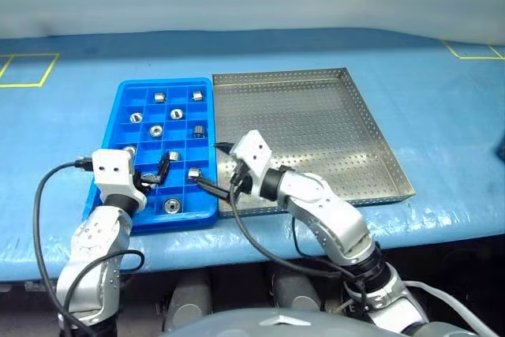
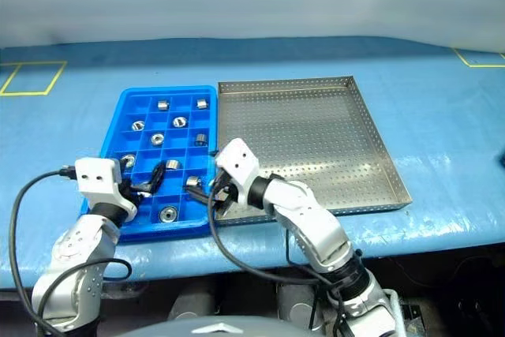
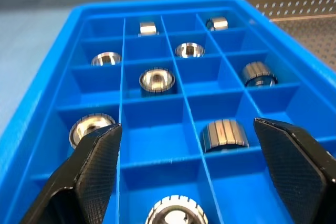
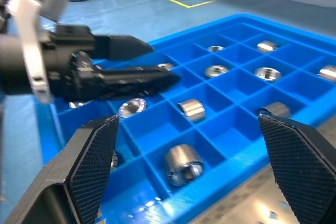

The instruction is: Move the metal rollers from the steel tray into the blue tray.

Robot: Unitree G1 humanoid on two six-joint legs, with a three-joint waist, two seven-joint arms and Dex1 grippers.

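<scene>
The metal rollers (image 1: 176,114) lie scattered in separate compartments of the blue tray (image 1: 125,97), which sits flush against the steel tray (image 1: 371,128) on a blue table cover (image 1: 442,100). Both the left gripper (image 1: 155,172) and the right gripper (image 1: 215,165) hang over the blue tray's near end, fingers spread apart and holding nothing.

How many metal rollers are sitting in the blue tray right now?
12 metal rollers, all in the blue tray, each in its own compartment: two in each of the four far rows, and four more nearer the robot. The grippers may hide others.
</scene>
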